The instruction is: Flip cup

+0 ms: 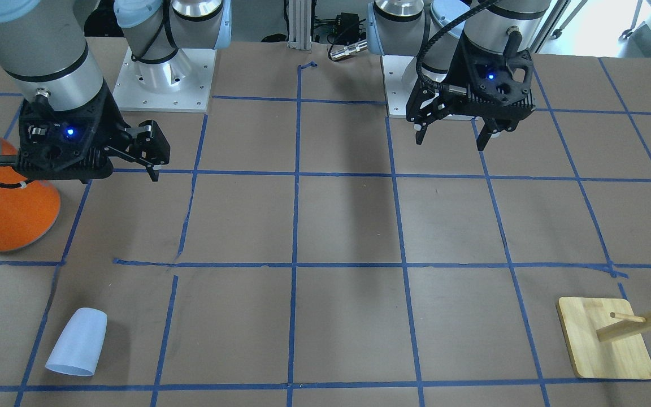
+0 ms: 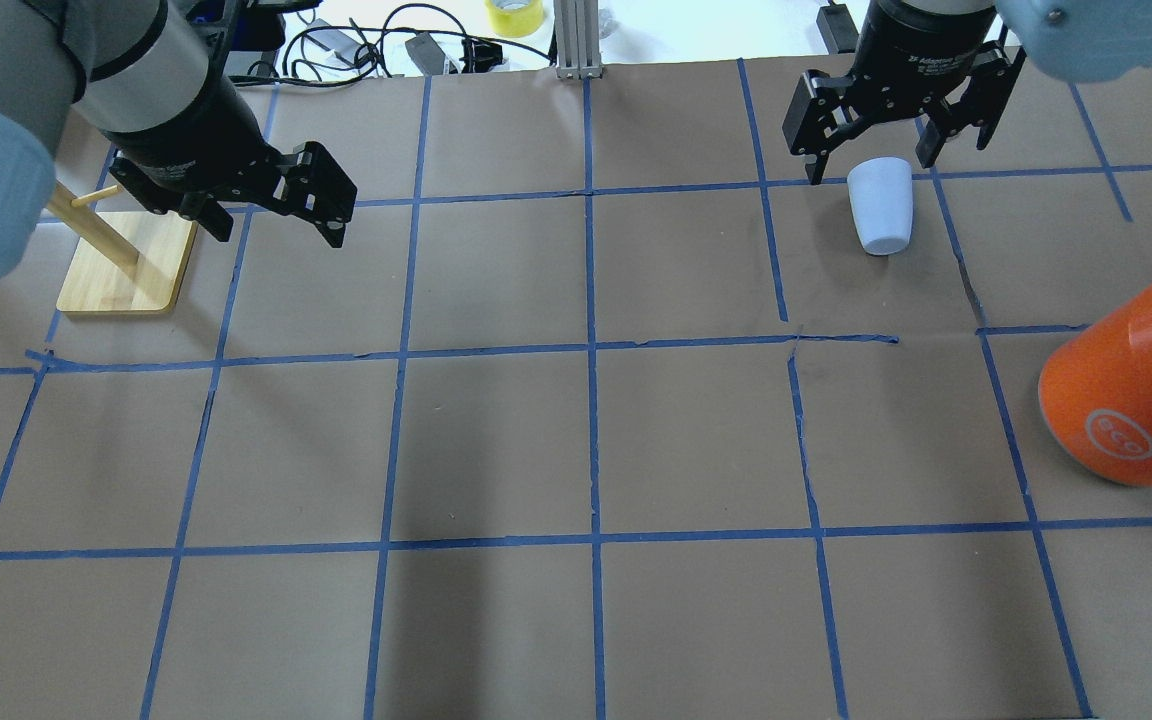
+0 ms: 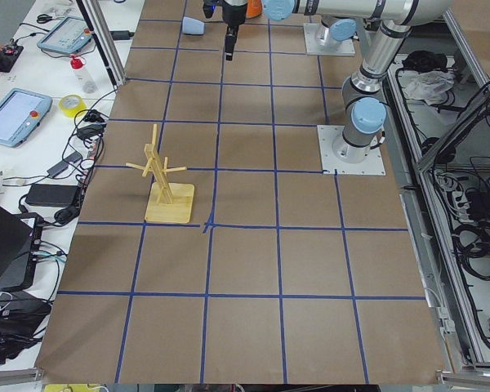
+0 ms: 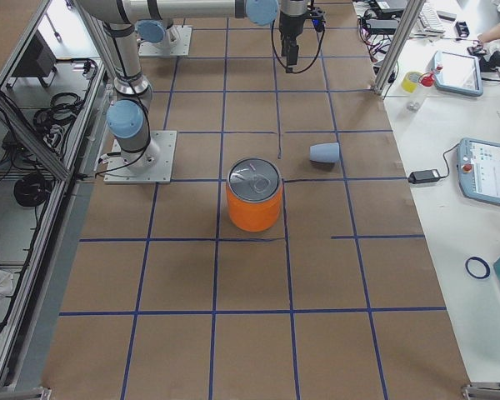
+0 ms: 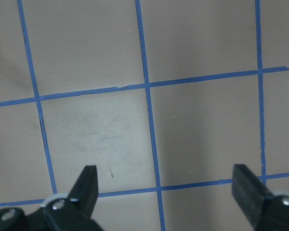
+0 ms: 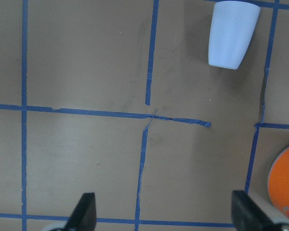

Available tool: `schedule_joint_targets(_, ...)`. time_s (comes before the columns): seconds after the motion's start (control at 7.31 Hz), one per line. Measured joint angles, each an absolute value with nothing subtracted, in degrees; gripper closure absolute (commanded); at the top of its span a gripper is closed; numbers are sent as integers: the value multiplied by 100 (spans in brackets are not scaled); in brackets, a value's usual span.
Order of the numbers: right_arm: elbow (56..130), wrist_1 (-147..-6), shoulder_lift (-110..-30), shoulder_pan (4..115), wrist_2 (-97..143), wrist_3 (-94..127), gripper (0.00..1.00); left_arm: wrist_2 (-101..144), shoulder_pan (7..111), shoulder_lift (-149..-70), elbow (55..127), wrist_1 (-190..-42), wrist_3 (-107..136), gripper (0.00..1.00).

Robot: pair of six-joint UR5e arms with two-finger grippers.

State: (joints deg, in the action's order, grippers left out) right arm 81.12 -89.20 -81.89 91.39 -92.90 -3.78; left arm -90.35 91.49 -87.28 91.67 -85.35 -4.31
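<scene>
Your right gripper [image 6: 164,208] hangs above the table [image 1: 348,226] with its jaws spread wide and nothing between them. The cup [image 6: 232,33] lies on its side ahead of that gripper and below it, off toward the finger on the wrist view's right and well apart from both fingers. Its narrow end points back at the gripper, its wide end away. The orange can [image 1: 9,215] stands upright on that same side, nearer the gripper than the cup. Your left gripper [image 1: 450,141] is released too, empty, over taped squares, with the wooden rack [image 1: 605,339] off to its side, away from the other arm.
</scene>
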Motion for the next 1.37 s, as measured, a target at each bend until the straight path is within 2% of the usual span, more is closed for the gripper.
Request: schedule_joint_targets(1.37,8108,-9157,-8139,8835,-9238,-386,0,-9044,9141,-8728,9167,-8534,-431,0)
